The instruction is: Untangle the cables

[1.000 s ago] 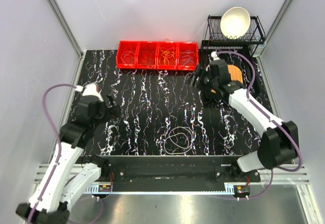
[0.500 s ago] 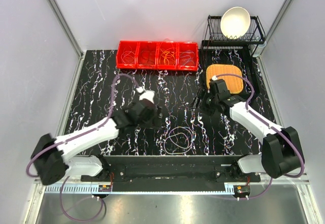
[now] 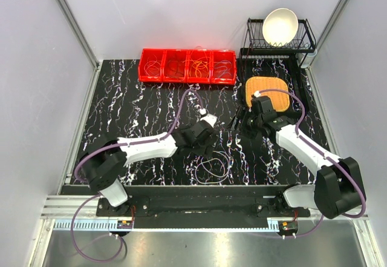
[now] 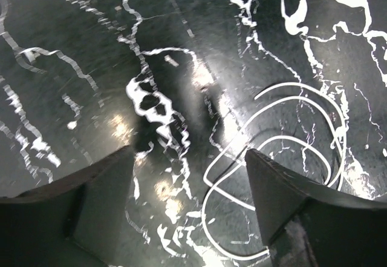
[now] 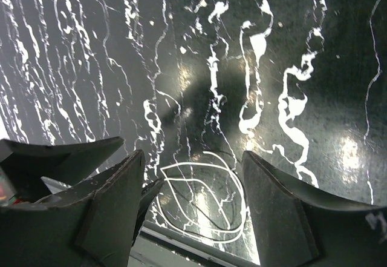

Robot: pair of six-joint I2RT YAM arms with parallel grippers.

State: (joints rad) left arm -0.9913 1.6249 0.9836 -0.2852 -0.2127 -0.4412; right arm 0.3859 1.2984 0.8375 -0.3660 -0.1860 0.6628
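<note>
Since it swung in, left pincer beside cables

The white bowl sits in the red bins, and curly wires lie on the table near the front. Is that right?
Not quite. In the top external view the white bowl sits in the black wire rack, not the red bins. The curly wires do lie near the front.
</note>
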